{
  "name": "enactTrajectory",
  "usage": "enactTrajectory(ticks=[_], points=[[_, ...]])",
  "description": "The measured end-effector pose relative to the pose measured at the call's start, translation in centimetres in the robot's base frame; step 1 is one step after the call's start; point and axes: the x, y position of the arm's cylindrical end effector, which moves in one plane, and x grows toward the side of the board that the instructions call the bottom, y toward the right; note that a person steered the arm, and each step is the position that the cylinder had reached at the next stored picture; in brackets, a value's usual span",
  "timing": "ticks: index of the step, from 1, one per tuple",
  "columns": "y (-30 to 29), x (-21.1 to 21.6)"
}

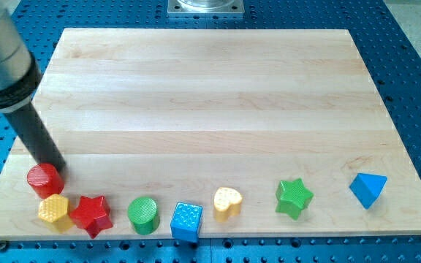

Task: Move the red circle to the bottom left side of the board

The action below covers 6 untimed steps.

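Note:
The red circle (44,180) is a short red cylinder near the bottom left corner of the wooden board (210,95). My tip (55,167) touches its upper right edge; the dark rod rises from there toward the view's top left. A yellow hexagon (53,210) lies just below the red circle, touching or nearly touching it. A red star (91,214) sits to the right of the hexagon.
Along the bottom edge, from left to right, stand a green cylinder (143,215), a blue cube (187,221), a yellow heart (227,202), a green star (294,196) and a blue triangle (368,189). A blue perforated table surrounds the board.

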Motion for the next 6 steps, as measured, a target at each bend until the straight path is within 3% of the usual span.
enactTrajectory(ticks=[3,4,5,6], points=[[0.5,-1.2],[-0.8,0.8],[2.6,-1.9],[6.9,-1.6]])
